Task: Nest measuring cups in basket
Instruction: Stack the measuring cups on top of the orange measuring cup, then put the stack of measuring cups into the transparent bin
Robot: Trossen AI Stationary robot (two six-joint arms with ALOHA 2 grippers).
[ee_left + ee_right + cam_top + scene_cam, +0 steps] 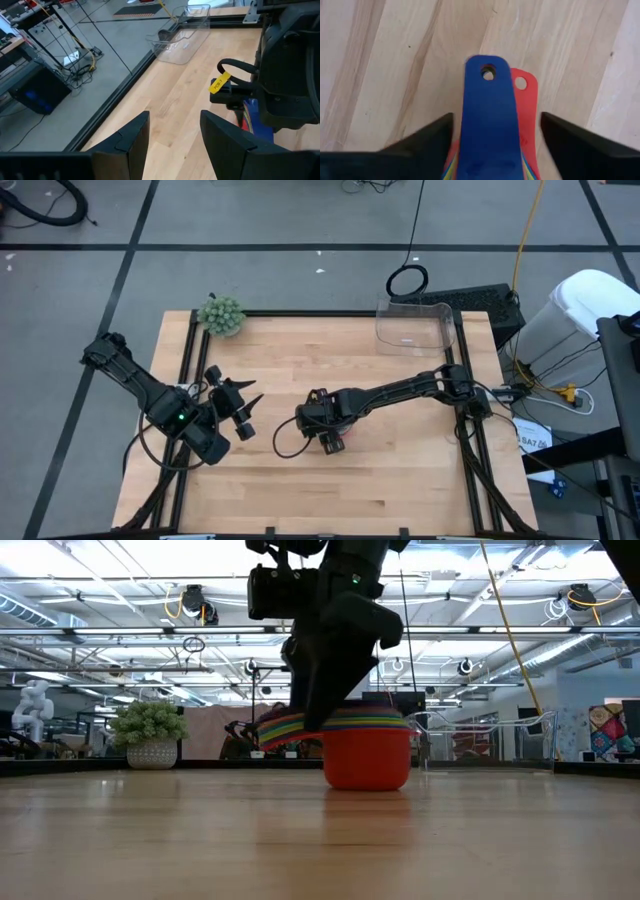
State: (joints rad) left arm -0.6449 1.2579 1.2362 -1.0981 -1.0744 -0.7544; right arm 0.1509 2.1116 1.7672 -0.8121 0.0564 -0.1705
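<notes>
At mid-table we see the measuring cups stacked together on the wood, well apart from the basket at the far edge. Our right gripper straddles their handles, jaws spread and not touching. Our left gripper waits nearby, open.

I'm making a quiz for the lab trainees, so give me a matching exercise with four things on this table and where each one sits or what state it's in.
Things:
1. potted plant
2. basket
3. stack of measuring cups
4. left gripper

Places or states:
A. far right part of the table, nothing in it
B. mid-table, under the right gripper, whose fingers stand apart on either side of the blue handle
C. far left corner
D. open, holding nothing, left side

Pairs: 1-C, 2-A, 3-B, 4-D
</notes>
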